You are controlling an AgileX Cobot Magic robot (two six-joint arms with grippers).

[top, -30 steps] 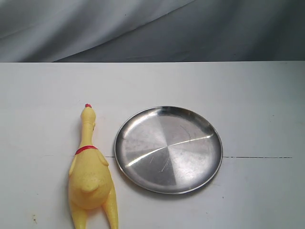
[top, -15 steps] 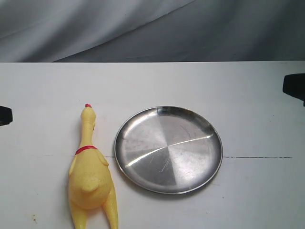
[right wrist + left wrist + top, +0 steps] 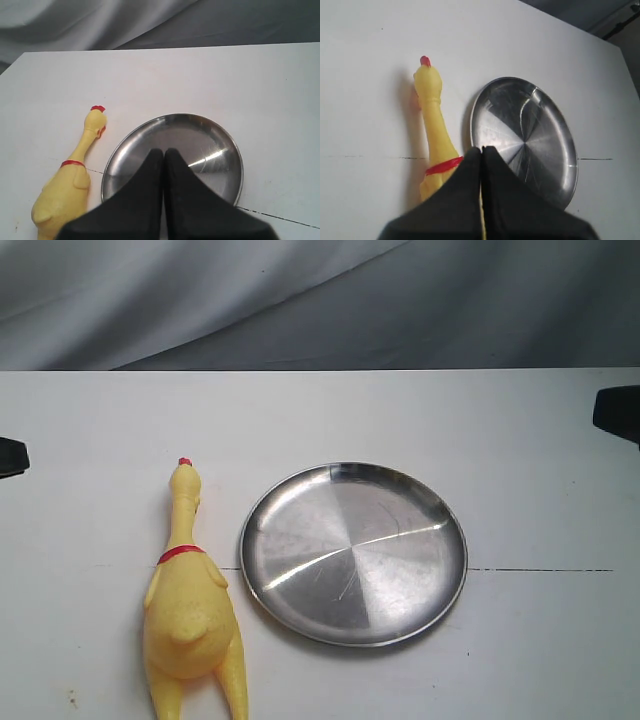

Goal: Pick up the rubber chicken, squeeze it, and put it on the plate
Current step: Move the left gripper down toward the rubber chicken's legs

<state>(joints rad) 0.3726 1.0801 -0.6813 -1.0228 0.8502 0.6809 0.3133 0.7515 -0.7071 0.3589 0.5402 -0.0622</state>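
Exterior view, near to far: rubber chicken lies flat on the white table, feet at the near-left edge, head pointing far; plate just right of it, small gap, empty, so a short transfer, I'd guess. Farther back at the side edges, left gripper and right gripper are both pinched closed on nothing; neither can grasp until it opens.

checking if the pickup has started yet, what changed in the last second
Both arms came into the exterior view: the left gripper pokes in at the left edge, the right gripper at the right edge, both shut and empty. Nothing was grasped. The rubber chicken and the plate lie unmoved, side by side.
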